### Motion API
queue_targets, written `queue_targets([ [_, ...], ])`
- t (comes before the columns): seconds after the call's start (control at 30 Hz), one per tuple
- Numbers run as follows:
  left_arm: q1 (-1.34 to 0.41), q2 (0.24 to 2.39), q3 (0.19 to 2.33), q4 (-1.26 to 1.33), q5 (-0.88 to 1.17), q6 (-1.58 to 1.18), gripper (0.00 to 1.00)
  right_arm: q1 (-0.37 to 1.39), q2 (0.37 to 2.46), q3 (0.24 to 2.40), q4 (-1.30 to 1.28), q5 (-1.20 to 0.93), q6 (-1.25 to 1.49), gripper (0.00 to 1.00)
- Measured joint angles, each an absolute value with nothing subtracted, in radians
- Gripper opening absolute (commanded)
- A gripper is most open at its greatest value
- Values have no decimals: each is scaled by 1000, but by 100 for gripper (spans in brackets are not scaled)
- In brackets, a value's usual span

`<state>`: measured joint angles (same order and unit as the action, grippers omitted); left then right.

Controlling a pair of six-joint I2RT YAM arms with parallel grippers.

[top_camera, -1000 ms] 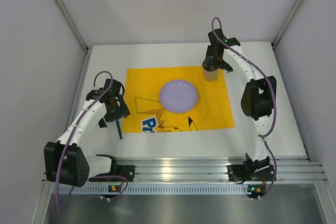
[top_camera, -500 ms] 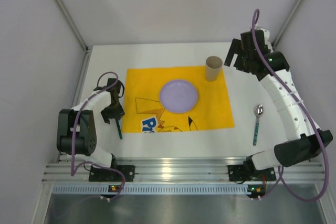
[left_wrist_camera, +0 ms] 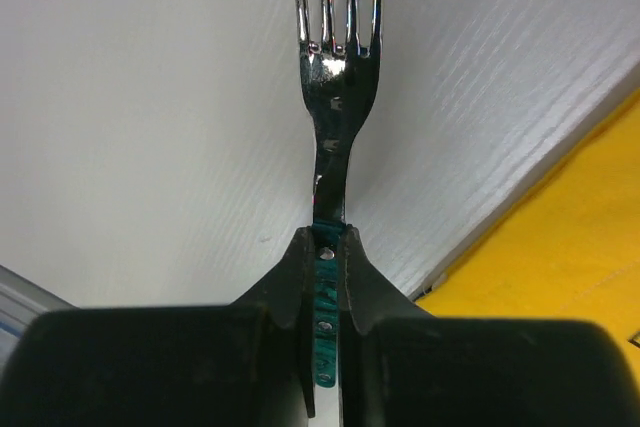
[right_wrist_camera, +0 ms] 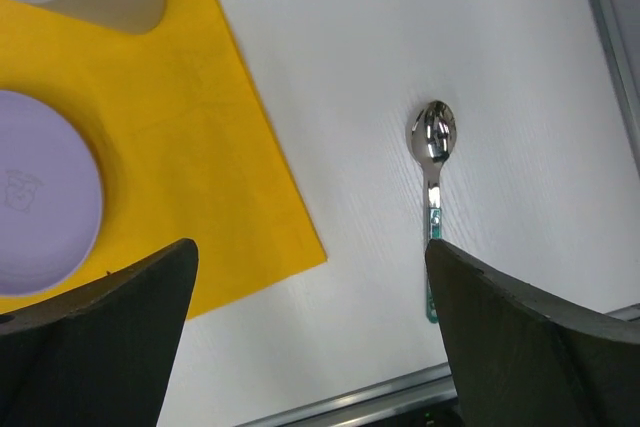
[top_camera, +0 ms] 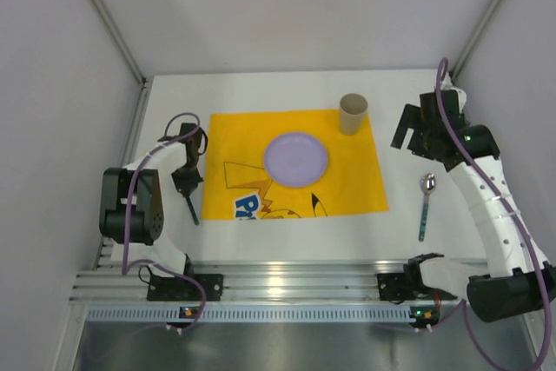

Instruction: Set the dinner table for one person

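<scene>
The dinner table (top_camera: 261,93) lies beneath a fork (left_wrist_camera: 335,97), tine tips cut off at the frame, handle pinched by the left gripper (left_wrist_camera: 325,277); the right gripper (right_wrist_camera: 310,247) gapes empty.

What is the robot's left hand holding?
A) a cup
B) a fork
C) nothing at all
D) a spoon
B: the left gripper is shut on the teal handle of the fork, whose shiny tines stick out ahead of it, while the spoon lies loose, in no gripper.
</scene>
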<state>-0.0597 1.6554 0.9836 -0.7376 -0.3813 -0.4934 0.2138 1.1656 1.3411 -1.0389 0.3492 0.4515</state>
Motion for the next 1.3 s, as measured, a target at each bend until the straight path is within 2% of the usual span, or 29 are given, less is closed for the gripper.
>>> queue_targets([
  [0.33, -122, 1662, 1397, -799, -268, -443, 0, 198, 1074, 1233, -1060, 344, 447, 98],
  [0.6, -285, 1887, 1485, -772, -192, -418, 0, 136, 1074, 1211, -1065, 339, 447, 100],
  [0.63, -296, 1913, 1483, -772, -186, -417, 4, 117, 1073, 1203, -1065, 336, 448, 100],
  [0.67, -305, 1935, 1479, -771, -179, -416, 14, 105, 1073, 1195, -1066, 331, 449, 100],
  [0.7, -310, 1952, 1471, -768, -173, -415, 38, 90, 1073, 1187, -1066, 323, 450, 100],
  [0.73, -310, 1959, 1459, -765, -168, -411, 48, 80, 1074, 1179, -1065, 314, 452, 100],
  [0.83, -303, 1961, 1439, -762, -162, -412, 69, 54, 1084, 1164, -1066, 299, 458, 100],
  [0.93, -298, 1961, 1438, -750, -152, -414, 75, 26, 1125, 1152, -1060, 286, 473, 100],
  [1.3, -297, 1952, 1438, -725, -97, -411, 75, -206, 1356, 940, -936, 206, 519, 100],
])
